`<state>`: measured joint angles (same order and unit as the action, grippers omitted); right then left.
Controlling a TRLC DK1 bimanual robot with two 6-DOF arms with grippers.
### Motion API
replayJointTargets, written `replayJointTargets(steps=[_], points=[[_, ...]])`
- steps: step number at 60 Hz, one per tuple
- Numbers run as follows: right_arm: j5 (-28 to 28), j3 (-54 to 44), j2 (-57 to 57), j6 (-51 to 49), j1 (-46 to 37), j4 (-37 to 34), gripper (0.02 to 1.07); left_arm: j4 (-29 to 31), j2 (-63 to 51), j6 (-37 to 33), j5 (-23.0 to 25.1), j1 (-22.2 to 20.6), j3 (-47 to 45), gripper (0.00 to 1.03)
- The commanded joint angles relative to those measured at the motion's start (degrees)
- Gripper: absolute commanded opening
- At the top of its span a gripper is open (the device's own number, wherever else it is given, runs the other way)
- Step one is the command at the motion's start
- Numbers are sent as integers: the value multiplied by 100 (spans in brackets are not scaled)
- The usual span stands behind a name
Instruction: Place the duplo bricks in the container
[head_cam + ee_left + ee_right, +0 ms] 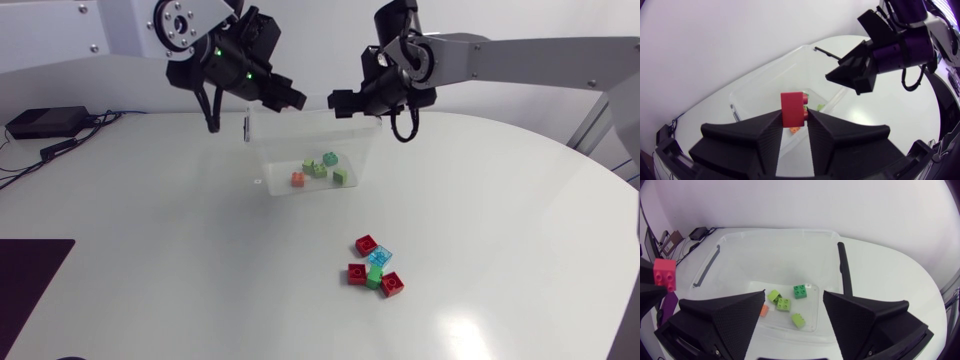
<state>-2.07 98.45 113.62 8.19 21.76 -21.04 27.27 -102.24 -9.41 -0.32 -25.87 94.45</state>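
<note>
The left fingers (747, 137) pinch a red brick (792, 109) with round knobs over the clear box (275, 150). The right fingers (725, 317) are spread wide above it. Perhaps five small bricks (783, 304) lie inside; a pile (376, 268) sits at its five o'clock.

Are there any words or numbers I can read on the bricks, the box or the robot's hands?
No words or numbers can be read anywhere.
The red brick in the left hand is plain.
The container, the bricks inside it and the loose bricks show no print.
The right hand is plain black.
The green lights near the left hand are dots, not signs.
</note>
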Motion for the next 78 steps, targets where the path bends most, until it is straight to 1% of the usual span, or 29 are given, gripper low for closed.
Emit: replayJointTargets(steps=[1, 4, 11, 13, 18, 21, 22, 26, 28, 29, 32, 34, 37, 47, 55, 65, 70, 73, 78], points=[[31, -397, -640, -10, 21, -50, 97, -143, -376, 44, -12, 38, 284, 28], [31, -687, -895, -71, 39, -41, 97, -257, -552, 44, -12, 47, 407, 28], [13, -1496, -1580, -168, 101, -32, 97, -257, -1009, 124, -12, 108, 759, 29], [-4, -1742, -1773, -195, 109, -23, 97, -257, -1123, 141, -12, 126, 847, 30], [-101, -2375, -2266, -238, 127, -23, 97, -248, -1404, 159, -30, 170, 1075, 37], [-154, -2682, -2468, -247, 144, -67, 97, -248, -1554, 159, -91, 187, 1207, 45], [-198, -2858, -2582, -265, 162, -111, 97, -231, -1633, 159, -109, 196, 1286, 51], [-242, -3315, -2846, -309, 215, -120, 97, -187, -1747, 159, -135, 205, 1435, 70], [-242, -3517, -2934, -335, 268, -120, 97, -160, -1782, 150, -153, 205, 1479, 76], [-242, -3623, -2978, -344, 276, -120, 97, -125, -1817, 150, -206, 205, 1523, 84], [-242, -3886, -3048, -388, 303, -111, 97, -108, -1809, 141, -223, 196, 1541, 90], [-242, -4062, -3074, -405, 329, -85, 97, -72, -1782, 132, -223, 187, 1532, 93], [-242, -4308, -3101, -449, 329, -50, 97, -20, -1712, 106, -223, 161, 1514, 95], [-242, -4844, -3057, -599, 329, 126, 97, 24, -1079, 1, -223, -6, 1022, 96], [-242, -5152, -2934, -722, 338, 258, 97, 33, -473, -210, -223, -208, 495, 96], [-224, -5433, -2617, -854, 338, 460, 97, 288, 160, -632, -214, -463, -191, 96], [-189, -5495, -2389, -880, 338, 592, 96, 288, 380, -896, -144, -551, -551, 96], [-180, -5512, -2257, -898, 329, 645, 96, 350, 485, -1037, 14, -569, -771, 96], [-171, -5530, -2125, -915, 338, 724, 96, 411, 573, -1212, 128, -630, -1061, 96]])
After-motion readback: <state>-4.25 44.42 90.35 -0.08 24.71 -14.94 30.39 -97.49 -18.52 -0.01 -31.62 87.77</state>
